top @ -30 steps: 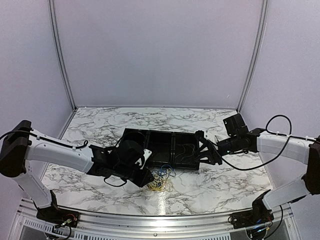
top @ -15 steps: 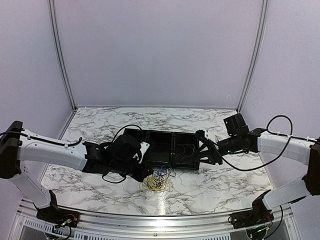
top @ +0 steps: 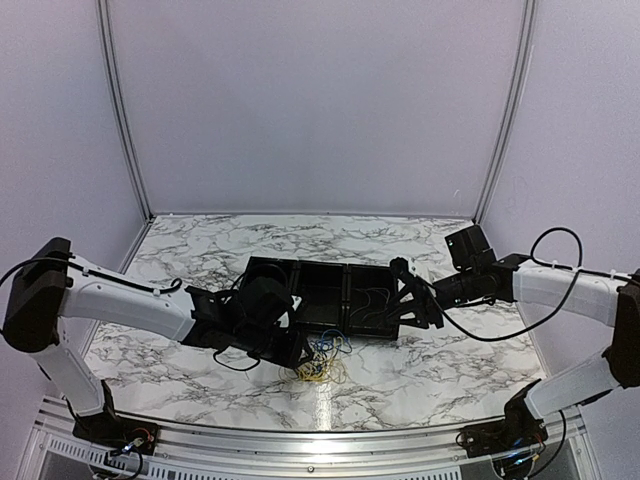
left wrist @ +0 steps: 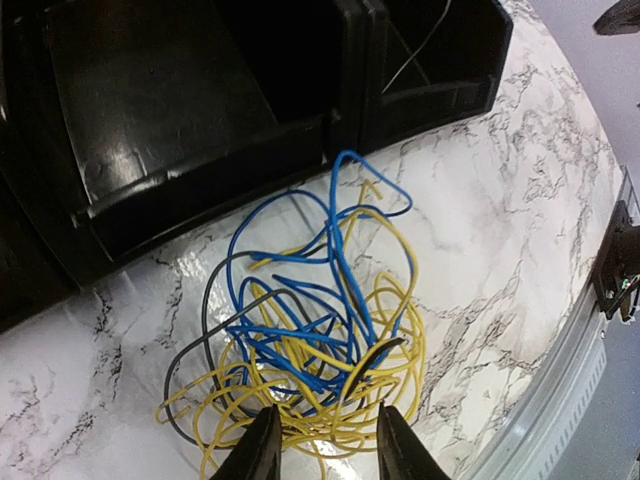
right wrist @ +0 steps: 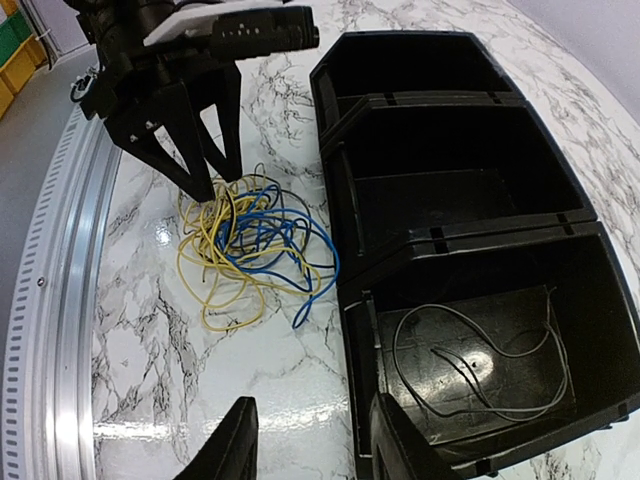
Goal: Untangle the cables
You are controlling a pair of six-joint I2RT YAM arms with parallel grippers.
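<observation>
The cables point(left wrist: 310, 350) are a small tangle of thin yellow, blue and grey wires on the marble table, just in front of the black tray point(left wrist: 180, 120). My left gripper point(left wrist: 325, 445) stands open at the tangle's near edge, and yellow loops lie loose between its fingertips. From above, the left gripper point(top: 300, 360) touches the left side of the cables point(top: 322, 365). In the right wrist view the left gripper point(right wrist: 218, 182) points down into the cables point(right wrist: 250, 240). My right gripper point(right wrist: 310, 450) is open and empty, hovering over the tray's right end wall.
The tray point(right wrist: 440, 240) has three compartments. The one nearest my right gripper holds a loose grey wire point(right wrist: 480, 360). A metal rail point(right wrist: 50, 300) runs along the table's front edge. The right gripper point(top: 425, 318) hangs at the right end of the tray point(top: 320, 290).
The left arm drew back to the left, then returned to the tangle, and its jaws now stand apart. The right arm has not moved.
</observation>
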